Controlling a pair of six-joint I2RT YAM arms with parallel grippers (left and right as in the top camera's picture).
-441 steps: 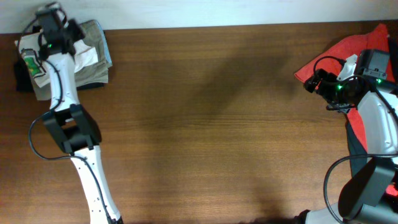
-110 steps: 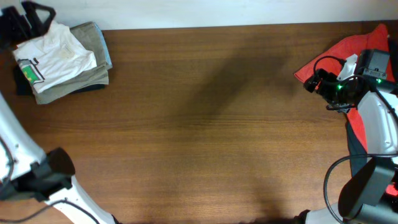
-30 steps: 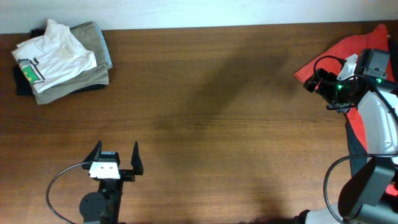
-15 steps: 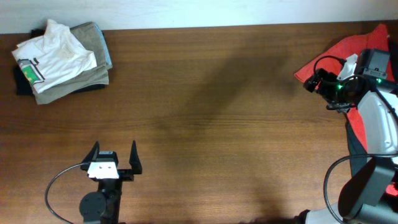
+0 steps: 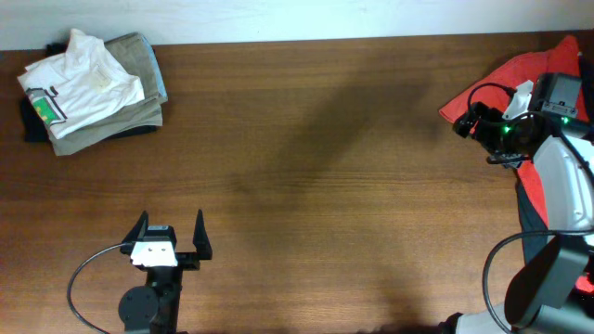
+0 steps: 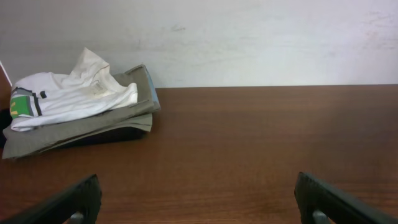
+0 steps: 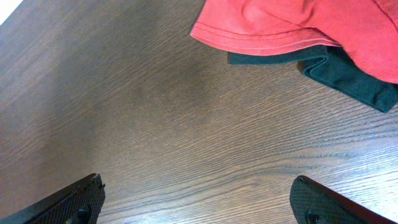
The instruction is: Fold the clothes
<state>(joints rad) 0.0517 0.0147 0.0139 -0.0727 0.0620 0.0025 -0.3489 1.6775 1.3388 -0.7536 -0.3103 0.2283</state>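
Two groups of garments lie on the wooden table (image 5: 325,167). The reference point is the folded stack (image 5: 111,122) at the table's far left corner.

At the top of the stack is a white shirt (image 5: 85,85), folded, with one loose corner standing up on the wall side. Its green, dark-edged patch (image 5: 42,106) faces up at the stack's left end. Below the shirt lies a khaki garment (image 5: 139,54), folded flat. At the stack's base is a dark garment (image 5: 32,128), of which only an edge shows.

The left gripper (image 5: 170,224) is on the near side of the stack and somewhat to its right, well apart from it, over bare wood. Its fingers are spread wide with nothing between them. Its wrist camera faces the stack.

The right gripper (image 7: 199,202) is far to the right of the stack, at the opposite end of the table. Its jaws stand wide apart and hold nothing.

The red garment (image 5: 506,79) lies far right of the stack, rumpled and unfolded. Its hem is just ahead of the right gripper and does not touch it. A dark cloth (image 7: 348,74) lies partly beneath the red garment, with its edge showing.
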